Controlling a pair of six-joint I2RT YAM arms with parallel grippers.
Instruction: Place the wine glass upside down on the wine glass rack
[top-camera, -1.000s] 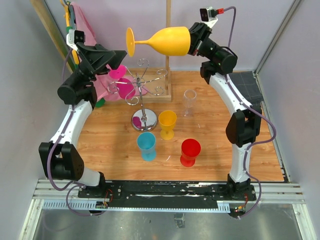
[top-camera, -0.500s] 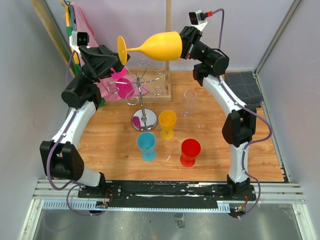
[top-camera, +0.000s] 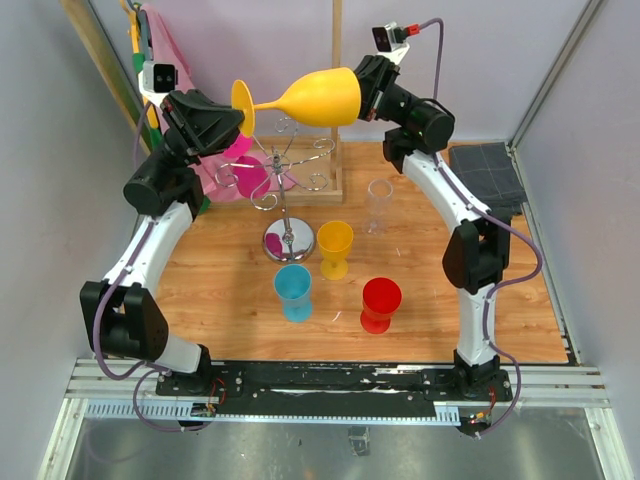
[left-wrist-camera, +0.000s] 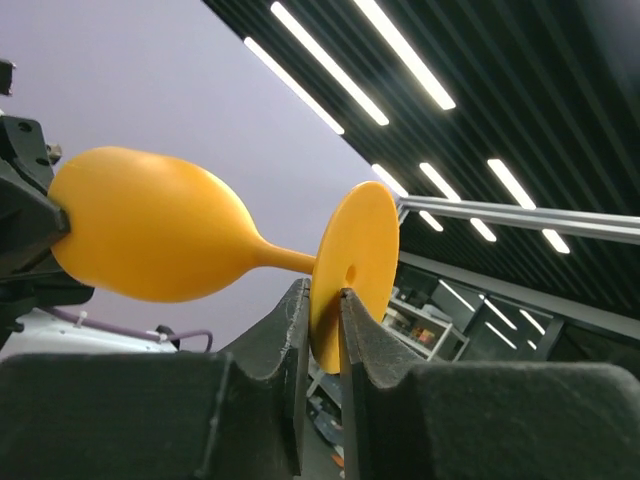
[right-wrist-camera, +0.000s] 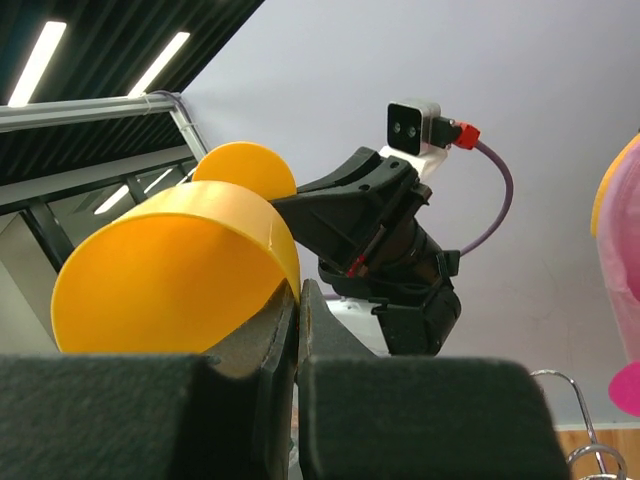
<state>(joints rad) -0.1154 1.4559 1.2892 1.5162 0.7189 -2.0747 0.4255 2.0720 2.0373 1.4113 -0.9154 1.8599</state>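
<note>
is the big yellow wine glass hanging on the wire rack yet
No, the yellow wine glass is held sideways in mid-air, clear of the curled arms of the wine glass rack.

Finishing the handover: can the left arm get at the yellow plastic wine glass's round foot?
Likely yes: left gripper pinches the yellow plastic wine glass by its foot; right gripper holds only the rim.

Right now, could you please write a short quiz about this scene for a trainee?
1. True or false: the yellow wine glass is held sideways in the air.
2. The left gripper grips the glass by its: A stem, B foot, C bowl.
3. Which part of the glass does the right gripper pinch?
Key: 1 true; 2 B; 3 the rim of the bowl.
</note>
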